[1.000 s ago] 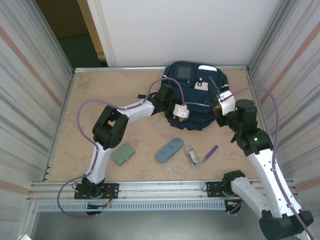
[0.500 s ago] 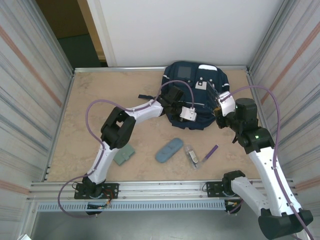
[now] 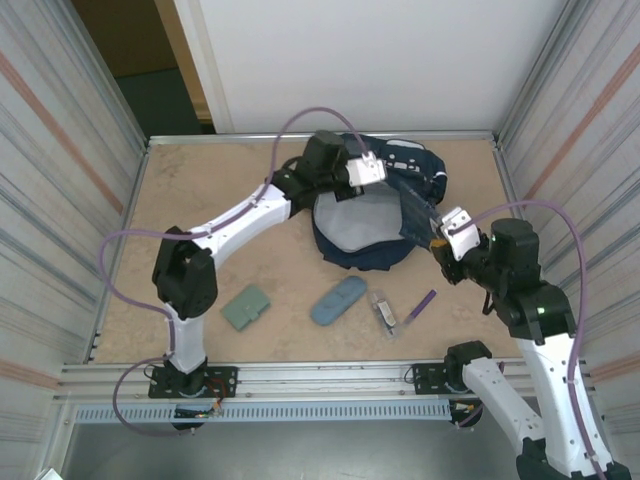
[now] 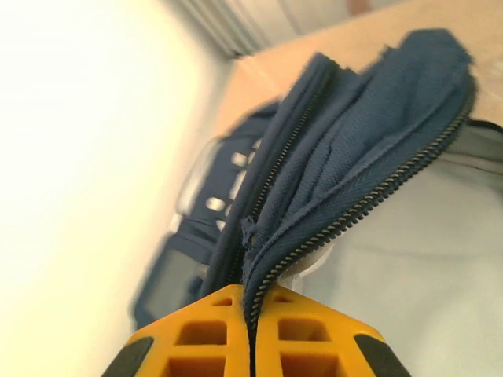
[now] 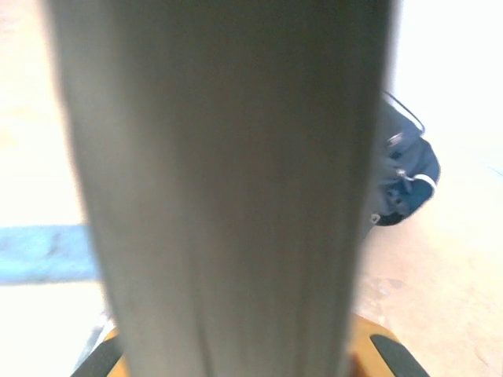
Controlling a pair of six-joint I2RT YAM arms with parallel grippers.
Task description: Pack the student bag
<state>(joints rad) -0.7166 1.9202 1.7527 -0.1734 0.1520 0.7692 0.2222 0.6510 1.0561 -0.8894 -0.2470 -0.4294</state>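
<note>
The student bag [image 3: 365, 225] lies at the far middle of the worktop [image 3: 200, 200]. Its main compartment gapes open and the grey lining faces up. The left gripper [image 3: 372, 168] is at the bag's far edge, clenched on the zippered navy rim. In the left wrist view, the orange fingers [image 4: 306, 334] press together with the zipper tape running straight down between them. The right gripper [image 3: 441, 240] is at the bag's near right side, holding a flat dark item beside the opening. In the right wrist view, a blurred grey flat item rises from between its fingers. Nearer on the worktop, well apart from the bag, lie a green wallet [image 3: 246, 307], a blue-grey oval case [image 3: 338, 300], a small clear packet [image 3: 383, 312] and a purple pen [image 3: 420, 305].
</note>
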